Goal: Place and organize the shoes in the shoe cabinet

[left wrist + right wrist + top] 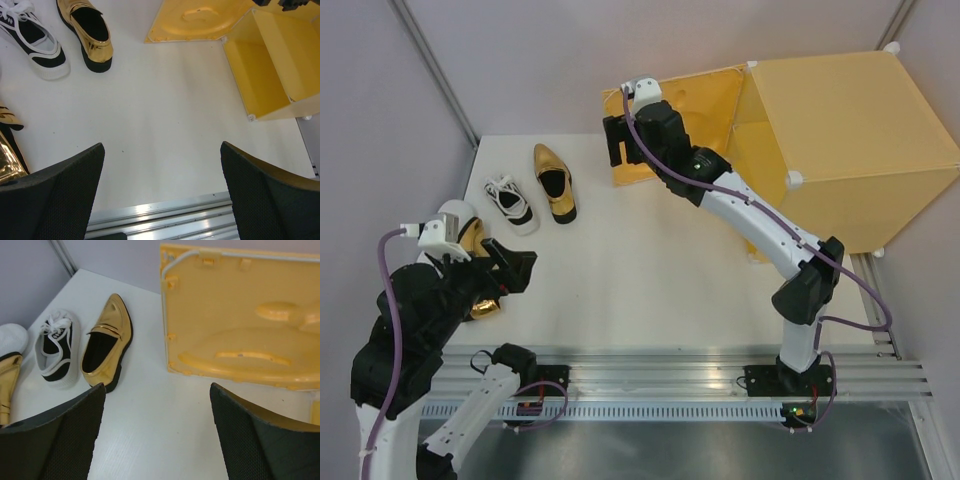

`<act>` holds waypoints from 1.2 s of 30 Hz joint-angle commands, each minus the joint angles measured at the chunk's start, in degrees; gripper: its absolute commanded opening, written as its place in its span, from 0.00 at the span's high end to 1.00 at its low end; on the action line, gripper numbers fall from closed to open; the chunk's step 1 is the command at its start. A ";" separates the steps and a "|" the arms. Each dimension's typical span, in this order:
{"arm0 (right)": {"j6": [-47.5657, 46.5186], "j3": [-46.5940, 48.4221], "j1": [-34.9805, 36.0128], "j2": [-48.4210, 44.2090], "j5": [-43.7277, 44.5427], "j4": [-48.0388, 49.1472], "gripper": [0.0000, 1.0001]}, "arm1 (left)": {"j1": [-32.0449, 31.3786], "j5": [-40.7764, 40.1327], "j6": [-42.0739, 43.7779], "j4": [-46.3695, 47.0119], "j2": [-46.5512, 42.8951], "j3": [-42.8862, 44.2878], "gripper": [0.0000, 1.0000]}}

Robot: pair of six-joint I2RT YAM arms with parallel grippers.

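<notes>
A gold loafer (554, 182) and a white laced sneaker (510, 203) lie side by side at the far left of the tabletop (650, 280), soles down and toes pointing away from the arms. Nearer the left arm, a second gold shoe (6, 390) and a plain white shoe (10, 337) sit close together, partly hidden under that arm in the overhead view. None of the four is inside the shoe cabinet (850, 140), which stands at the far right with its door (240, 315) swung wide, the embossed inner face turned toward the arms.

The right claw (157, 385) hangs released just in front of the door with nothing between its fingers. The left claw (162, 145) is also spread wide and empty, poised high over the near left of the tabletop beside the near pair.

By my reading, no shoe has been placed and a first pick is what comes next. Several things could go wrong:

- The loafer and sneaker sit so close that a finger coming down between them may shove one aside or catch a lace.
- The gold surface looks slick, so a shallow pinch could let it slide out.
- The right arm is close enough to the door to knock it partly shut.
- The cabinet looks light, so a shoe pushed in hard could slide it.
</notes>
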 commanded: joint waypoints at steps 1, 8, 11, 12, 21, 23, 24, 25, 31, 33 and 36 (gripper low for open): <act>-0.27 -6.71 -0.65 -5.36 5.17 3.53 0.13 | -0.22 -1.81 1.53 0.74 0.85 -1.02 0.00; 2.89 -9.97 -6.98 -5.10 3.51 2.47 0.22 | -0.22 -2.86 1.35 4.25 4.89 -3.74 0.00; 2.54 -11.46 -8.29 -5.01 1.76 2.65 0.22 | -0.22 -3.66 0.56 5.66 7.96 -5.23 0.00; 2.98 -12.08 -8.65 -4.93 1.32 2.39 0.22 | -0.22 -3.75 0.12 6.71 8.67 -5.67 0.00; 2.54 -17.09 -10.15 -8.61 -4.57 -1.21 0.13 | -0.14 -6.99 -2.87 13.04 21.06 -8.58 0.00; 2.37 -18.75 -10.15 -9.67 -5.36 -2.09 0.10 | 0.04 -7.97 -2.87 15.15 23.60 -8.32 0.00; 2.28 -19.28 -10.15 -10.98 -5.19 -2.35 0.09 | 0.21 -7.97 -2.87 16.03 25.97 -8.05 0.00; 2.10 -19.90 -10.15 -11.60 -5.11 -2.70 0.09 | 0.91 -7.53 -2.78 16.82 27.64 -7.53 0.00; 2.45 -27.10 -10.06 -18.00 -5.63 -1.83 0.09 | 5.66 -5.86 -3.40 21.39 38.01 -4.89 0.00; 3.15 -30.18 -10.15 -19.77 -6.42 -1.39 0.09 | 8.90 -5.42 -4.01 22.27 40.48 -4.36 0.00; 4.03 -34.13 -10.15 -22.85 -8.44 -0.69 0.09 | 13.20 -4.89 -4.19 24.29 44.44 -3.66 0.00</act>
